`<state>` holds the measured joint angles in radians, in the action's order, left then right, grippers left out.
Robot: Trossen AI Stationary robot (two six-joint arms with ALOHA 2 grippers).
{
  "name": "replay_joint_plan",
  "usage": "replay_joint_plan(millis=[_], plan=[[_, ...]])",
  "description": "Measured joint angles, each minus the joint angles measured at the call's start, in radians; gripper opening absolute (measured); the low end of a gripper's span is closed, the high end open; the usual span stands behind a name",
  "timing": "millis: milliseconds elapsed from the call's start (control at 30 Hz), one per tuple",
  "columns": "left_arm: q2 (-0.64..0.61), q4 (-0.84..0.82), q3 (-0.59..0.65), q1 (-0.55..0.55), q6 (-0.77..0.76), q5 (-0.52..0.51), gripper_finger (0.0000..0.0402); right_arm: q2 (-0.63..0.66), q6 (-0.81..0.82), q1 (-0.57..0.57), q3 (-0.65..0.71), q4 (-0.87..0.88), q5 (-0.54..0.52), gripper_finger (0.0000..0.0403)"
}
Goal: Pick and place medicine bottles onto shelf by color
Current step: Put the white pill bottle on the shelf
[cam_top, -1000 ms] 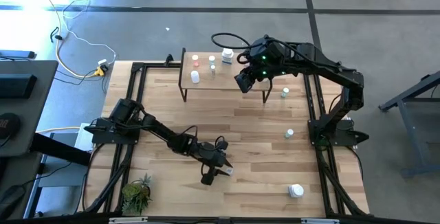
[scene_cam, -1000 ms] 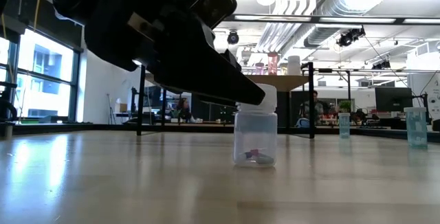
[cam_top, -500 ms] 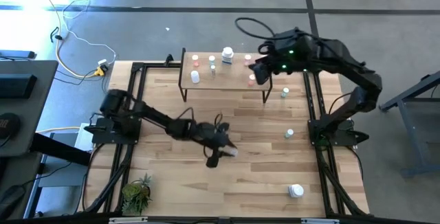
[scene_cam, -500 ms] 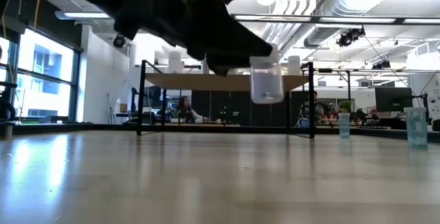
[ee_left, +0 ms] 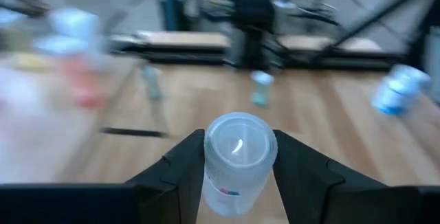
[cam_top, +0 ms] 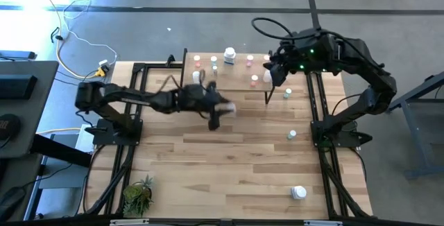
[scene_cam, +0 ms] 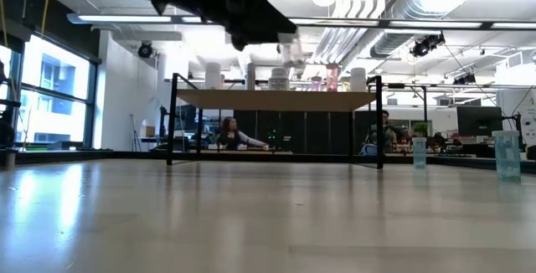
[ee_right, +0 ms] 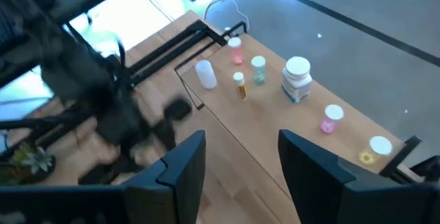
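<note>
My left gripper [cam_top: 218, 112] is shut on a small clear bottle with a white cap [cam_top: 227, 107], in the air just in front of the shelf [cam_top: 225, 86]. The bottle also shows in the low view [scene_cam: 291, 51] and in the left wrist view [ee_left: 239, 157]. The shelf is a light wooden board on thin black legs [scene_cam: 276, 99], and several small bottles stand on it: pink [cam_top: 198, 61], green [cam_top: 214, 61], a larger white one [cam_top: 229, 55]. My right gripper [ee_right: 240, 162] is open and empty, above the shelf's right end [cam_top: 272, 73]. My left gripper pinches the bottle between its two fingers, on the two sides of its body just under the cap [ee_left: 212, 176]. The fingers slant down from the table's left. The bottle is lifted clear, tilted, higher than the shelf's top board in the low view.
On the table to the right stand two green bottles [cam_top: 287, 93] [cam_top: 292, 135] with white caps, and a larger white bottle [cam_top: 299, 193] lies near the front right. A small potted plant [cam_top: 138, 193] is at the front left. Black frame rails run along both table sides.
My left gripper has lifted the white-capped bottle off the table and carried it up and toward the far edge, close to the shelf. My right gripper has drawn back from over the shelf toward the table's right edge.
</note>
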<state>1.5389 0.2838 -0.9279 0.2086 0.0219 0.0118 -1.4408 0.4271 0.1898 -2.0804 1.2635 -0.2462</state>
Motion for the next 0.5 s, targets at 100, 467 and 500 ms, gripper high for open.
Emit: replay_joint_plan(millis=[100, 467, 500], plan=[[-0.066, -0.046, -0.006, 0.052, 0.019, -0.044, 0.0144, 0.003, -0.022, 0.000, 0.000, 0.023, 0.000, 0.0174], [-0.133, -0.308, -0.265, 0.146, 0.060, -0.289, 0.0143, 0.003, -0.049, 0.000, 0.000, 0.061, -0.011, 0.0174], [-0.127, -0.317, -0.283, 0.147, 0.050, -0.320, 0.0143, 0.003, -0.051, 0.000, 0.000, 0.063, -0.019, 0.0174]])
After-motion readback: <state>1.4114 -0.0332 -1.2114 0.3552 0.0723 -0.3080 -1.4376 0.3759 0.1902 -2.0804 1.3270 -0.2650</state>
